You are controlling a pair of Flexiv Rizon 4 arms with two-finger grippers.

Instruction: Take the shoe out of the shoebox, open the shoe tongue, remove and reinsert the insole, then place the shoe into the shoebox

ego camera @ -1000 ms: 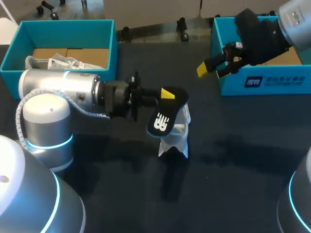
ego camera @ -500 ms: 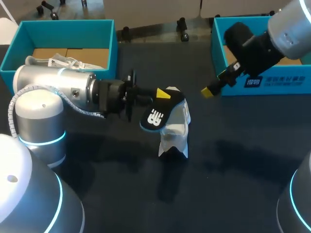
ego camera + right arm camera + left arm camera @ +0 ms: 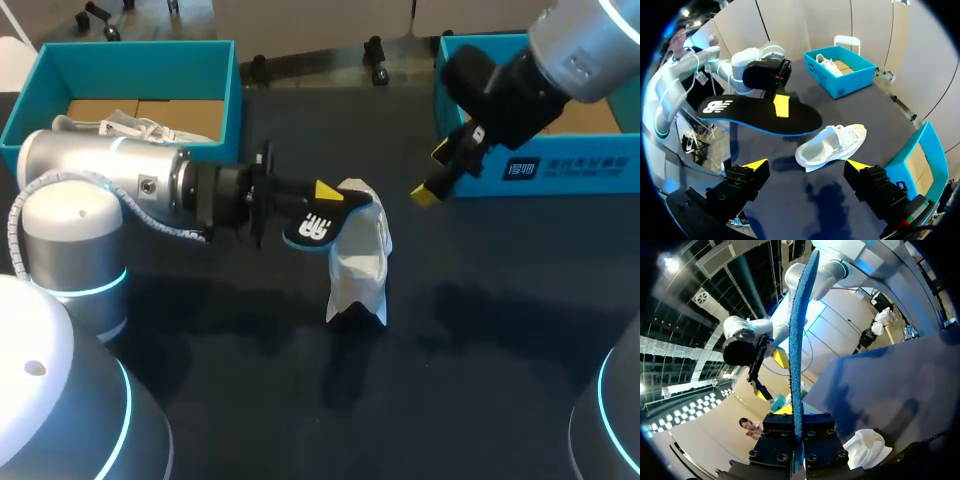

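Observation:
A white shoe (image 3: 358,262) lies on the dark table, toe away from me. My left gripper (image 3: 326,192) is shut on a black insole (image 3: 314,226) with a blue edge, holding it in the air just left of the shoe. In the left wrist view the insole (image 3: 798,335) runs edge-on out of my left gripper (image 3: 796,432), with the shoe (image 3: 867,447) below. My right gripper (image 3: 432,172) hangs open in front of the teal shoebox (image 3: 530,172). From the right wrist, that gripper (image 3: 806,166) hangs above the shoe (image 3: 832,142), beside the insole (image 3: 755,116).
A second teal box (image 3: 130,62) at the back left holds another white shoe (image 3: 120,128). My left arm's body (image 3: 100,185) lies across the table's left side. The right shoebox wall (image 3: 920,160) is close beside my right gripper.
My left gripper drew the insole slightly left and turned it flatter. My right arm swung from over the shoebox down to its front edge, fingers staying open.

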